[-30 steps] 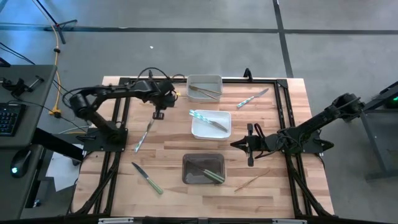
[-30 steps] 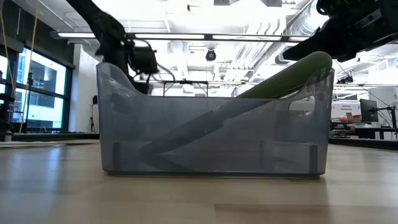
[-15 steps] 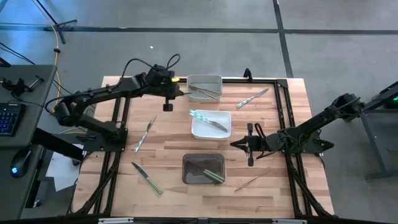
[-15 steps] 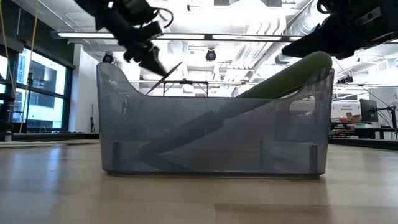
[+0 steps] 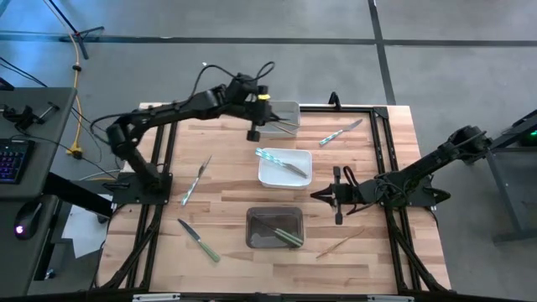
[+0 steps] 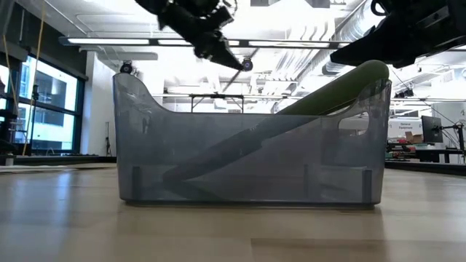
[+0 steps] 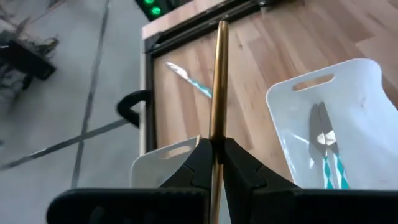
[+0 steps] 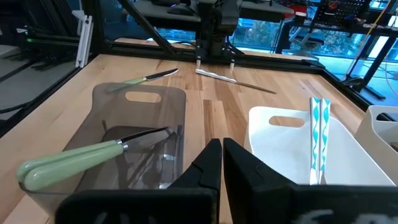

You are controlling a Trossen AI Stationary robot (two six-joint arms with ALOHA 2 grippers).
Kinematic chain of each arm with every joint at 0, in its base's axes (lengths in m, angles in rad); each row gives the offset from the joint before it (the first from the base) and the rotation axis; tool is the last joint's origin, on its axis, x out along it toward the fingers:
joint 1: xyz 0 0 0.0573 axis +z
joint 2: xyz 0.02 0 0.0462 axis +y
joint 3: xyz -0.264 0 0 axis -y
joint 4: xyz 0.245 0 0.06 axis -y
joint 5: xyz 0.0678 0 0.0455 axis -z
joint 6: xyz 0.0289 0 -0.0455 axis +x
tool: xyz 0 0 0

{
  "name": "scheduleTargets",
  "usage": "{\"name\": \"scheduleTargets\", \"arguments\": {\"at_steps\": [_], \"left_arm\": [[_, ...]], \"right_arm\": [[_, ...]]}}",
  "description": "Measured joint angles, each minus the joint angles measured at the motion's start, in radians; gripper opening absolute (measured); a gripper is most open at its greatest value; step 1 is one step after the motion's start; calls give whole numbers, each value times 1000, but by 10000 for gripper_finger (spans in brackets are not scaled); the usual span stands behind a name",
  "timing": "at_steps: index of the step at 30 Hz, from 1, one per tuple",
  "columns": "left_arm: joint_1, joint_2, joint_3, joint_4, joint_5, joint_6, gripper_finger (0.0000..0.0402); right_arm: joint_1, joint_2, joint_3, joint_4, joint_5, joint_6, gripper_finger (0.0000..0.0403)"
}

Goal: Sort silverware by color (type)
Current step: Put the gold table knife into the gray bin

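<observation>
Left gripper [image 7: 216,163] clamped on a tan wood-coloured utensil [image 7: 217,87], held up over the grey bin [image 5: 277,111] at the table's far edge. Right gripper [image 8: 221,163] closed, empty, beside the white bin [image 5: 285,174].

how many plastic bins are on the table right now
3. The grey-white bin sits at the far edge under the left gripper, the white bin mid-table, and the dark translucent bin nearest the front. None seems hidden.
</observation>
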Motion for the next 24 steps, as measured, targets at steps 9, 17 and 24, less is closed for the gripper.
{"name": "scheduleTargets", "arguments": {"at_steps": [9, 17, 24], "left_arm": [[12, 223, 134, -4, 11, 51, 5], [53, 350, 166, -15, -1, 58, 5], [72, 385, 168, -32, -25, 57, 5]], "right_arm": [[0, 0, 0, -1, -17, 0, 0], [0, 0, 0, -5, -19, 1, 0], [0, 0, 0, -12, -19, 0, 0]]}}
